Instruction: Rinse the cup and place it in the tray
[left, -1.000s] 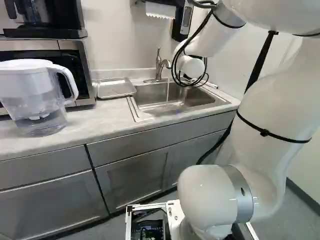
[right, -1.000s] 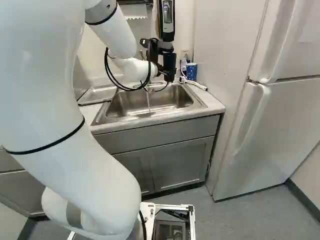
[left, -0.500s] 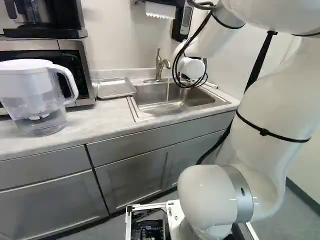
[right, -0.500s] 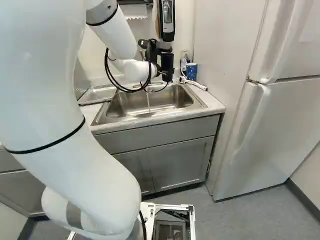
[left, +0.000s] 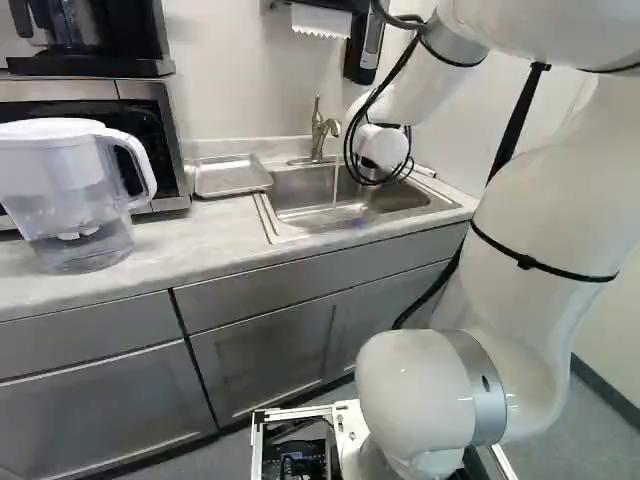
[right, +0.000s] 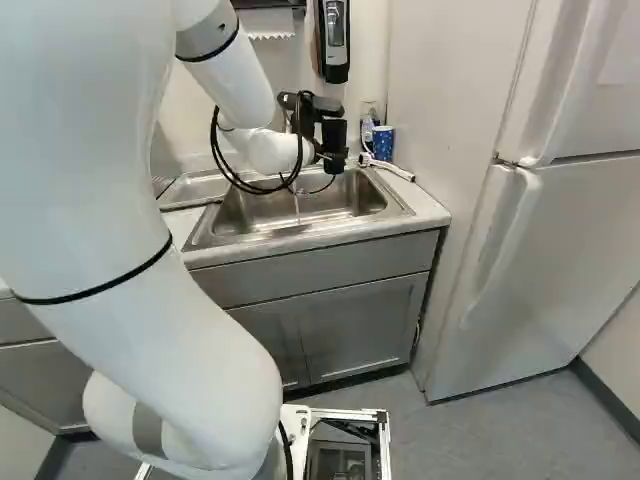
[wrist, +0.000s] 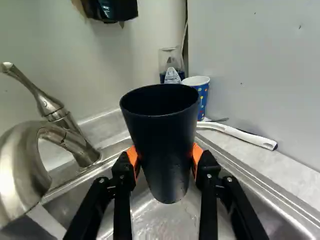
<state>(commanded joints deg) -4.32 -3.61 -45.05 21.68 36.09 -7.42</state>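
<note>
Cup: black tapered cup (wrist: 162, 145), mouth up, over the sink (right: 397, 204) beside the faucet (wrist: 16, 167) | Tool (wrist: 164, 159): clamped on the cup from both sides | Handling: probably light, fairly stiff, slippery once wet; best held mid-wall, below the rim

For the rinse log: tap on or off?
On: in the left base view a thin stream of water falls from the tap into the sink.

Wrist view crops faucet (wrist: 20, 165); inside of cup (wrist: 162, 150) too dark.
</note>
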